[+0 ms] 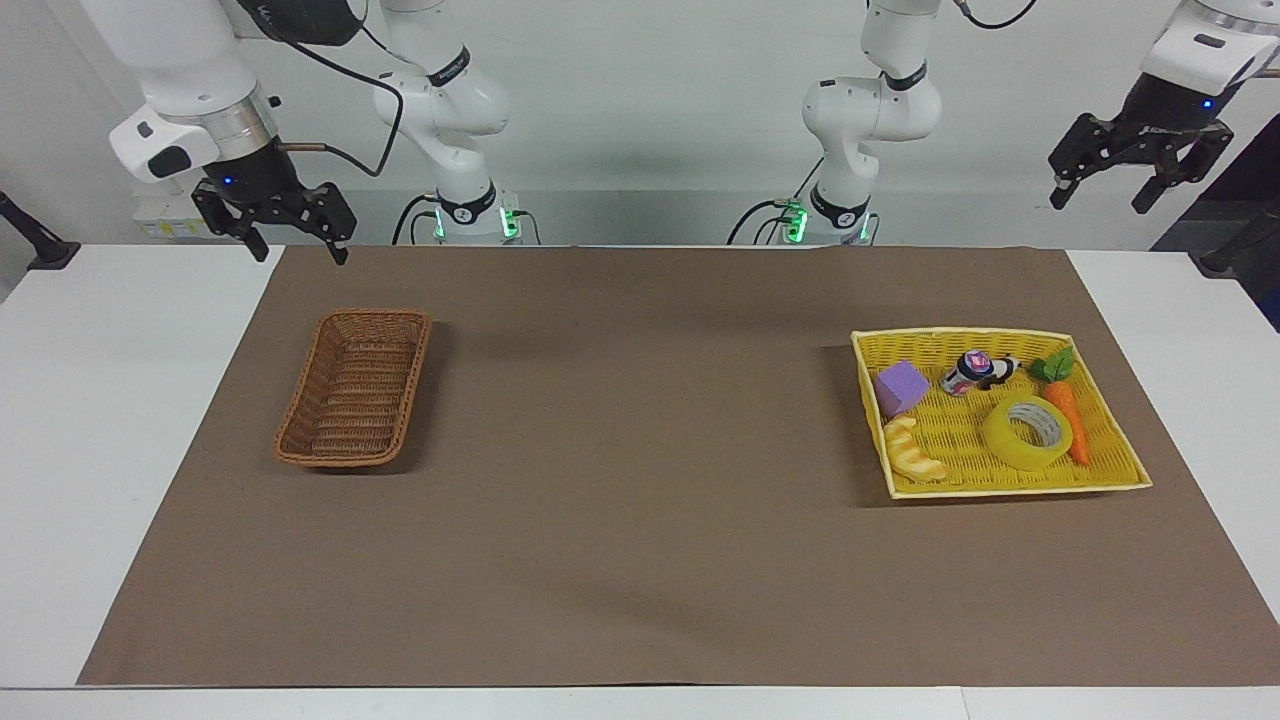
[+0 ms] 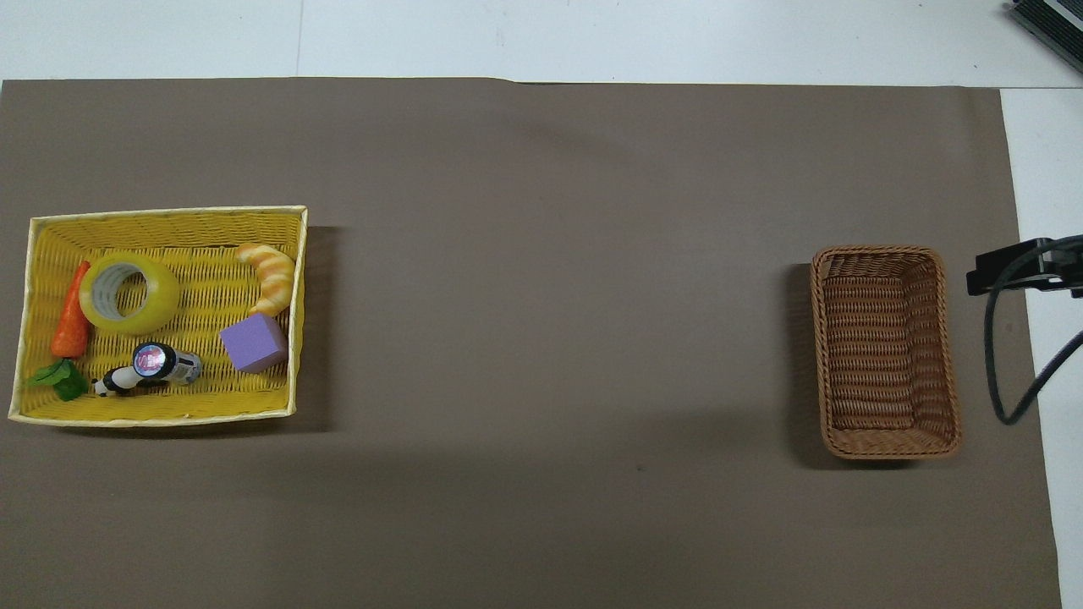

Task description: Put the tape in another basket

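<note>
The mat [image 1: 640, 470] is seen first; on it the yellow tray [image 1: 1110, 478] lies toward the left arm's end, the basket [image 1: 354, 387] toward the right arm's. The tape [image 1: 1027, 432] lies flat in the tray, touching the carrot [image 1: 1068, 418]. The left gripper [image 1: 1136, 158] and the right gripper [image 1: 283, 222] are held raised, both spread open. The tape is best pinched across its wall, clear of the carrot. The left gripper is absent overhead.

Both end effectors, L [image 1: 1108, 183] & R [image 1: 297, 240], raised, fingers apart.

White table [image 1: 120, 420] under brown mat [image 1: 640, 540]; wicker basket [image 1: 355, 388], yellow tray [image 1: 1000, 490] well apart.
</note>
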`<state>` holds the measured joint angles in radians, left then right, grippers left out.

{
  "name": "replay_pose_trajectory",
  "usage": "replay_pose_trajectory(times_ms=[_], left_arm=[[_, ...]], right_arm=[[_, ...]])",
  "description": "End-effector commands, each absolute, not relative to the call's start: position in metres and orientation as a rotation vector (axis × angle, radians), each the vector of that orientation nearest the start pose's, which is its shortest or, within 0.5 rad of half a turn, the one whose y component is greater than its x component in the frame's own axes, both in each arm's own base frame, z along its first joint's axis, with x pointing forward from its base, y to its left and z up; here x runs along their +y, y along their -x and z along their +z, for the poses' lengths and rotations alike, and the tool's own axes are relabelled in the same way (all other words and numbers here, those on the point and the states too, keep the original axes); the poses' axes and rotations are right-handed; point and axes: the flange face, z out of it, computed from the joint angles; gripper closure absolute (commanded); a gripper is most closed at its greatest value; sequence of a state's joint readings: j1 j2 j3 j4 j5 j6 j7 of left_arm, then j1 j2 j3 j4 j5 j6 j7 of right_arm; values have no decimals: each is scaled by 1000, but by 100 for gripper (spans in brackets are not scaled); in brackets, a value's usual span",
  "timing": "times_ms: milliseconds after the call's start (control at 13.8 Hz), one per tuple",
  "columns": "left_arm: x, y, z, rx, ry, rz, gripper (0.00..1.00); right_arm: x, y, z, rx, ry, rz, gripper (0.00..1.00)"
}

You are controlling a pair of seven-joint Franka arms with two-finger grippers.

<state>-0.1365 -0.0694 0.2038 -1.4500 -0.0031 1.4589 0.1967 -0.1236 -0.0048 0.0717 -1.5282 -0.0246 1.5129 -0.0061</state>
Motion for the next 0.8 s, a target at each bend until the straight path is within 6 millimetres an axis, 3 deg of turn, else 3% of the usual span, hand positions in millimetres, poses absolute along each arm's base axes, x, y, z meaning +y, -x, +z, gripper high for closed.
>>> replay_pose_trajectory(times_ms=[0, 145, 723], left_arm=[[56, -520, 687, 244, 3123, -161, 0], [83, -527, 669, 269, 3110, -179, 0], [137, -587, 548, 323, 3071, -196, 0]], right_arm=[[-30, -542, 641, 45, 3168, -3, 0], [-30, -542, 642, 48, 3168, -6, 0], [-26, -543, 642, 45, 3165, -8, 0]])
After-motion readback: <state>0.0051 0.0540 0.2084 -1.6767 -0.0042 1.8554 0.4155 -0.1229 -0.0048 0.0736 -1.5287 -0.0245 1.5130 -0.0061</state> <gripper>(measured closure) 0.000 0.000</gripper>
